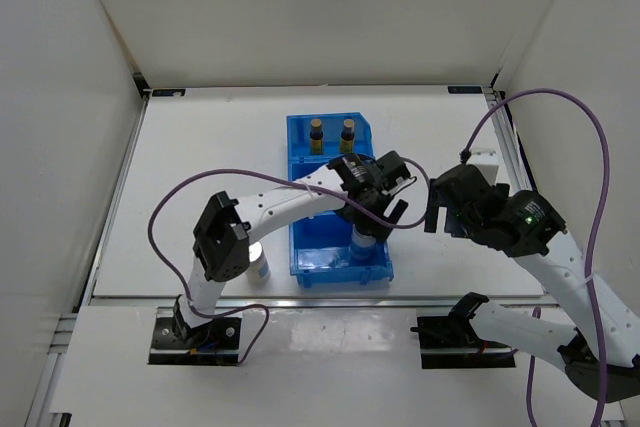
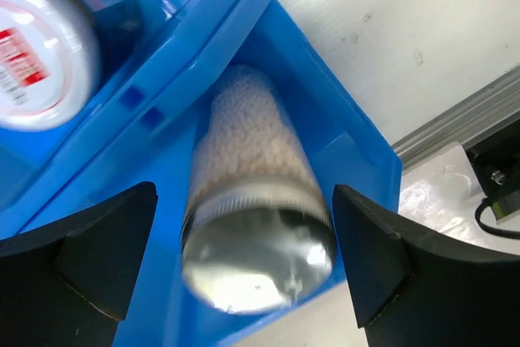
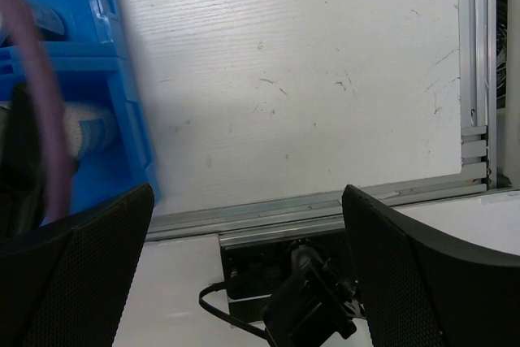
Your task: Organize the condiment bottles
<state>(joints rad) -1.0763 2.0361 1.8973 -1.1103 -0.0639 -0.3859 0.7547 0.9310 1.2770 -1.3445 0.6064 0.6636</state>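
Top external view: a blue bin with three compartments sits in the middle of the bench. Two dark bottles with tan caps stand side by side in its far compartment. The left arm reaches across the bin from the left, and its jaws hang over the near compartment, where a shaker stands upright.

The left wrist view looks down on the shaker's silver lid. The left jaws are spread wide, with one finger on either side of the lid. A clear gap shows on both sides, so they hold nothing. Across the divider, in the next compartment, is a white-capped bottle with red marks on top, somewhat blurred.

Back in the top view, a second small pale bottle stands on the bench just beside the bin's left wall, near the front edge. The left arm's elbow partly hides it, so its markings cannot be made out.

The right arm is well to the right of the bin. In the right wrist view the right jaws are also wide apart and empty. A metal rail and a black block show between the fingers, and the bin's right wall lies off to the left. A purple cable runs down that side of the picture.
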